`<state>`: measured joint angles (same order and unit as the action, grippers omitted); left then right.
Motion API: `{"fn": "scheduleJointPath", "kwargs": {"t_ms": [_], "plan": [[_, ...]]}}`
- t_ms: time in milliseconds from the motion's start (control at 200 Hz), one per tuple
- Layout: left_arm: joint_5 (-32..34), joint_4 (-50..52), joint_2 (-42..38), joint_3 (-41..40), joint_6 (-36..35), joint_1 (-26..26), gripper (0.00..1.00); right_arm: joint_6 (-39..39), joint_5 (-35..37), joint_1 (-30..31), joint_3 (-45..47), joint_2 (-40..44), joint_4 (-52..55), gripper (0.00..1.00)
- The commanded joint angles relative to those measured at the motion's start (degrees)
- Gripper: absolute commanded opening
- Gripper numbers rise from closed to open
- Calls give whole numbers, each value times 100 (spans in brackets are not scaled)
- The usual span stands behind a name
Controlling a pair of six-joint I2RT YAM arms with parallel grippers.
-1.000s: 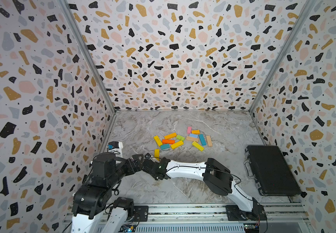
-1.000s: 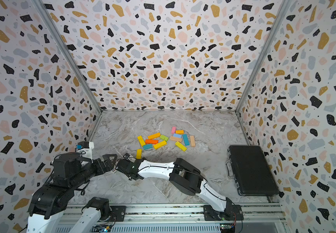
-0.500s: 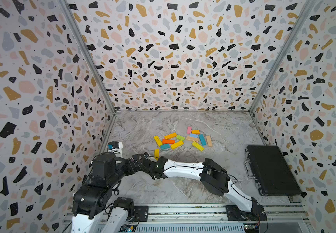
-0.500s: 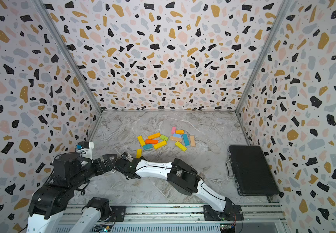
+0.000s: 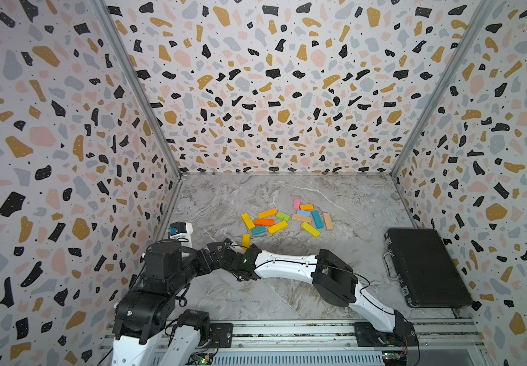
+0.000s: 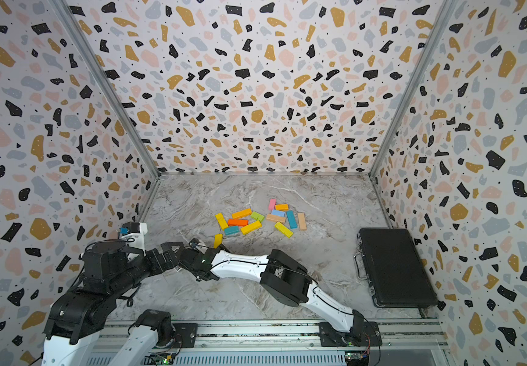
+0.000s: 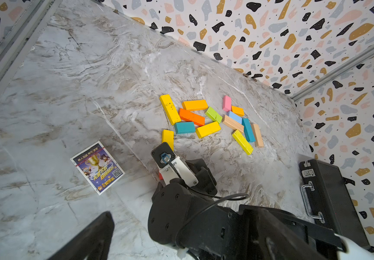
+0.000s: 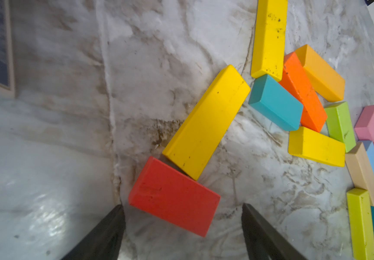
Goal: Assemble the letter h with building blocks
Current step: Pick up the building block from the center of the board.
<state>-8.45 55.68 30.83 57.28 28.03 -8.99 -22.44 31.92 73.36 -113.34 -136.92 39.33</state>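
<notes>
Right end effector [image 8: 181,206], jaws spread and empty, poised at the short red wooden block [image 8: 173,197], flat on the marble counter [image 8: 46,157] near-left of the scattered coloured blocks [image 5: 277,227]: probably light, rigid, smooth-painted, best pinched across its long edges.

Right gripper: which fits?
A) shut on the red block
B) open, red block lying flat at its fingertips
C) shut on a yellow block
B: in the right wrist view the right gripper has its fingers spread apart, and the red block lies flat on the table, not clamped.
</notes>
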Motion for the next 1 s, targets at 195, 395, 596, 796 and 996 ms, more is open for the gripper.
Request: {"fn": "scheduleJointPath", "kwargs": {"t_ms": [195,395,596,796,996], "plan": [[47,-146,33,72,-52,21,99,48,104,-74,-242,-106,220,83],[45,-159,45,56,-55,29,99,71,119,-111,-294,-159,237,83],[45,-160,55,56,-56,24,99,107,105,-147,-360,-203,240,83],[50,-172,77,45,-65,26,99,150,91,-182,-452,-276,250,84],[17,-163,77,62,-65,30,99,301,-15,-182,-355,-160,-3,84]]}}
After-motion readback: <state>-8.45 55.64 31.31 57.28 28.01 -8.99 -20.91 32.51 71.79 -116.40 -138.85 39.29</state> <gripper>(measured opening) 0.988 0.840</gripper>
